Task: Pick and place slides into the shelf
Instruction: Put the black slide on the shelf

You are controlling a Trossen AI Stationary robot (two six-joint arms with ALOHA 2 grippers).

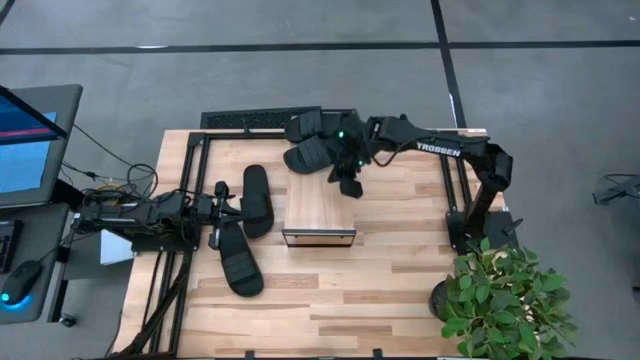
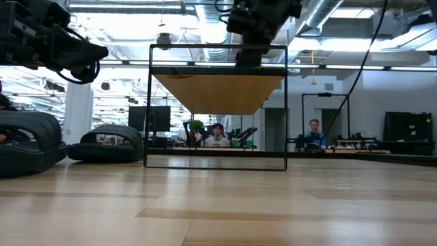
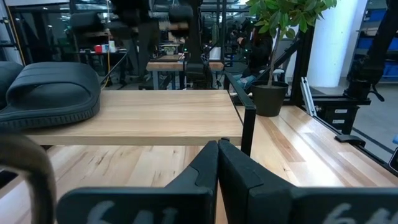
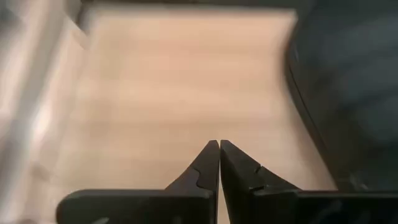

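Two slides (image 1: 246, 200) are lying left of centre beside the shelf (image 1: 319, 211) on the bench (image 1: 400, 280), two more (image 1: 310, 152) sitting upper centre, while the right gripper (image 1: 349, 186) is hovering over the shelf's far edge and the left gripper (image 1: 222, 190) is waiting left, both with fingers pressed together, empty.

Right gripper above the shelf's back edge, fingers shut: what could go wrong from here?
1. The right gripper hangs empty and shut beside a slide lying partly on the shelf top; a descent may shove rather than grasp it.
2. Two slides lie at the left gripper, also shut; a descent could push them.
3. The shelf looks unsecured and might shift.
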